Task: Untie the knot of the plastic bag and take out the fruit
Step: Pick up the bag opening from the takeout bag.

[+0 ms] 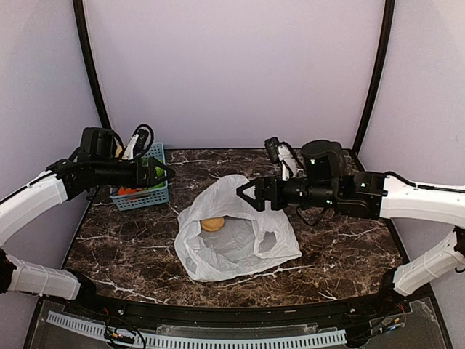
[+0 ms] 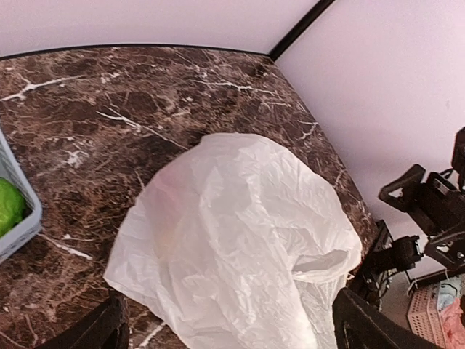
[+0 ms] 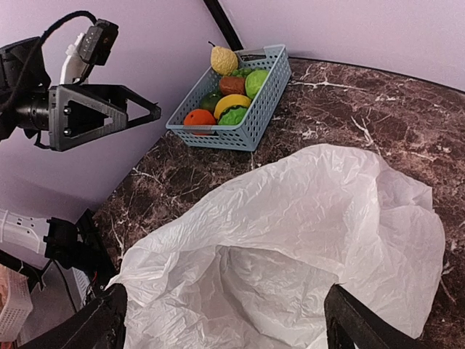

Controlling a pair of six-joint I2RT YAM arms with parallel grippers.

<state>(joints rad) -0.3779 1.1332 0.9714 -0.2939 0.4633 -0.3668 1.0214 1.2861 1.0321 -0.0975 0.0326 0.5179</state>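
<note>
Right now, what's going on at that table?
The plastic bag lies with its mouth open in the middle of the table, and one tan fruit shows inside it. Several fruits sit in the blue basket. The left tool hangs open by the basket, holding nothing. The right tool is open over the bag's far edge, also empty.

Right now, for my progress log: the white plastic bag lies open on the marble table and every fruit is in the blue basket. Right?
Not every fruit. The top external view shows one tan-orange round fruit inside the open plastic bag; the others are in the blue basket. The rest holds.
</note>
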